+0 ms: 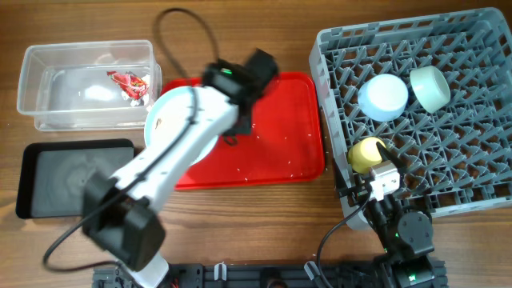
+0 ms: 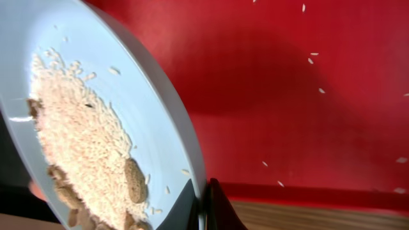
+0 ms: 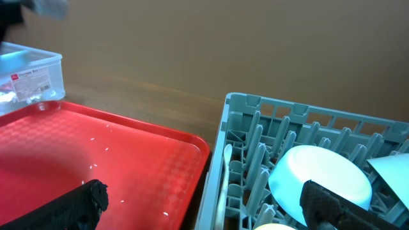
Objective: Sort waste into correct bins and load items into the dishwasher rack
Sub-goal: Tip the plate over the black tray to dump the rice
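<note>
My left gripper (image 1: 230, 134) (image 2: 204, 207) is shut on the rim of the pale blue plate (image 1: 164, 118) (image 2: 147, 108) and holds it tilted over the red tray. Beige food bits (image 2: 83, 140) lie on the plate. The clear tub (image 1: 36, 88) holds the red wrapper (image 1: 131, 82) and the white tissue (image 1: 99, 93). The black tray (image 1: 76, 178) is in front of the tub. The grey rack (image 1: 456, 172) holds the pale blue bowl (image 1: 383, 97) (image 3: 319, 176), the mint bowl (image 1: 430, 86), the yellow cup (image 1: 366, 153) and the white spoon (image 3: 224, 176). My right gripper (image 1: 382, 182) (image 3: 204, 214) is open and empty over the rack's front left corner. The carrot is out of view.
The red serving tray (image 1: 280, 136) (image 3: 128, 160) lies between the bins and the rack, with scattered rice grains on it. My left arm reaches across the black tray and the red tray's left edge. A black cable loops behind the red tray.
</note>
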### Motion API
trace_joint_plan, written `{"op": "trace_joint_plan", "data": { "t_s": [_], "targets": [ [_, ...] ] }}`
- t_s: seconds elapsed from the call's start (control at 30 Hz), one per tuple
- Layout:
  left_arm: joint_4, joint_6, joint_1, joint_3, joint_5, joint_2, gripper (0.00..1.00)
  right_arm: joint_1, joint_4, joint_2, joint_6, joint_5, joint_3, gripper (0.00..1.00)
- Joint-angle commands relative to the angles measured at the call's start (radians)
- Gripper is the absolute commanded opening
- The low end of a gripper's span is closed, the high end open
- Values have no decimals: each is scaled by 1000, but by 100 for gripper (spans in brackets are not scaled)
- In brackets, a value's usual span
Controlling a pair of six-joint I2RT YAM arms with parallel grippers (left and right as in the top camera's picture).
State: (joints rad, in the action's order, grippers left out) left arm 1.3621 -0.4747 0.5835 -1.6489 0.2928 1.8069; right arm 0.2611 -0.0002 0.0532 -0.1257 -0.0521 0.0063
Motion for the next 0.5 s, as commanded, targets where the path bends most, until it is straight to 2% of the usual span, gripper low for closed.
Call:
{"op": "trace_joint_plan", "data": {
  "t_s": [0.0,0.3,0.47],
  "targets": [
    [28,24,-177,-19,-239,-116,4,-1,2,0,-5,-13,-1,100],
    [39,275,-682,89,-513,-195,4,-1,2,0,-5,-13,-1,99],
    [-66,357,-948,232,-694,-196,4,-1,2,0,-5,-13,-1,100]
  ]
}}
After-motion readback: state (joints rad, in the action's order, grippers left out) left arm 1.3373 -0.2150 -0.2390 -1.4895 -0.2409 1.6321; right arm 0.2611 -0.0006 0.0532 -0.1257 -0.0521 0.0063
